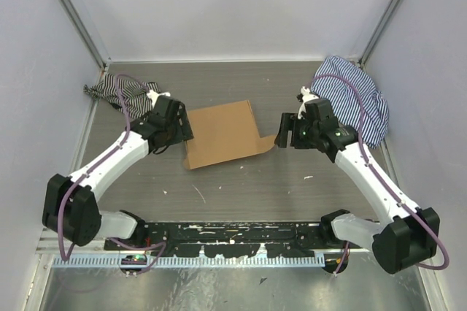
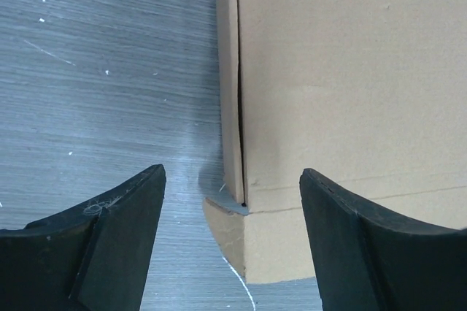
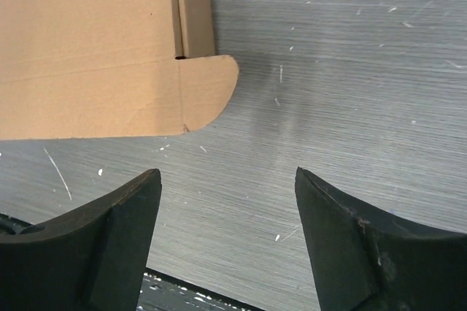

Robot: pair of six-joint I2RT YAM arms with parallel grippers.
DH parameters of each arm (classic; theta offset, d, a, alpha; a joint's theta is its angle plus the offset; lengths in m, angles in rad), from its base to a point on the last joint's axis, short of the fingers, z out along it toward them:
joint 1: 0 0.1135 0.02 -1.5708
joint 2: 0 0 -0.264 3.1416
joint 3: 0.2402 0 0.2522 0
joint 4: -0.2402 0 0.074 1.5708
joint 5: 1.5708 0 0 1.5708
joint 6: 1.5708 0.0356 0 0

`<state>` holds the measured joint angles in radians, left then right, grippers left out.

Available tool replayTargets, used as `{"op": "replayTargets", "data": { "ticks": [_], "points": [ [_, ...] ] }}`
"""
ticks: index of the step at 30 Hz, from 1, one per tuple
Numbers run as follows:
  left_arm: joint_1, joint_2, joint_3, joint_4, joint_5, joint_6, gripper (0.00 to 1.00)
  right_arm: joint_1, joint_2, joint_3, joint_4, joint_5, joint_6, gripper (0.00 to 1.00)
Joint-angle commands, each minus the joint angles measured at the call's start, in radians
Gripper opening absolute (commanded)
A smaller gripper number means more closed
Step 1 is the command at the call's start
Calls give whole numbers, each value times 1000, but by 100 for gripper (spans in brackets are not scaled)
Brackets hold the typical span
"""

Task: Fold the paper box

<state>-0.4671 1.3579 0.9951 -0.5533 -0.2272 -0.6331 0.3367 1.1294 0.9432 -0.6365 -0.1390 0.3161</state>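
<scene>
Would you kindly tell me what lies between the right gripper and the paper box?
Only bare grey table separates the right gripper from the paper box, as the right wrist view shows.

It was a robotics lab test cell. A scuffed grey table (image 1: 241, 187) sat boxed in by plain pale panels (image 1: 233, 4) held in aluminium posts (image 1: 73, 12). A left arm (image 1: 109, 161) and a right arm (image 1: 372, 179) were bolted to a black rail (image 1: 233, 232) along its near edge, beside a slotted cable duct (image 1: 190, 260).
</scene>
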Motion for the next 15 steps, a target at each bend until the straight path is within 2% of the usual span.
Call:
{"op": "replayTargets", "data": {
  "ticks": [1, 4, 8, 12, 15],
  "points": [
    [6, -79, -47, 8, -21, -10, 81, 4, -89, 68, -3, 75, 11, 81],
    [14, -172, -82, 16, -13, -6, 82, 3, -183, 45, 90, 1, 85, 83],
    [21, -323, -177, 83, -12, -14, 83, 3, -270, -7, 192, -57, 128, 99],
    [29, -437, -291, 184, -1, -25, 83, 5, -238, -33, 181, -54, 124, 100],
    [30, -437, -305, 197, 27, -8, 83, 60, -183, -75, 216, -19, 111, 100]
  ]
}}
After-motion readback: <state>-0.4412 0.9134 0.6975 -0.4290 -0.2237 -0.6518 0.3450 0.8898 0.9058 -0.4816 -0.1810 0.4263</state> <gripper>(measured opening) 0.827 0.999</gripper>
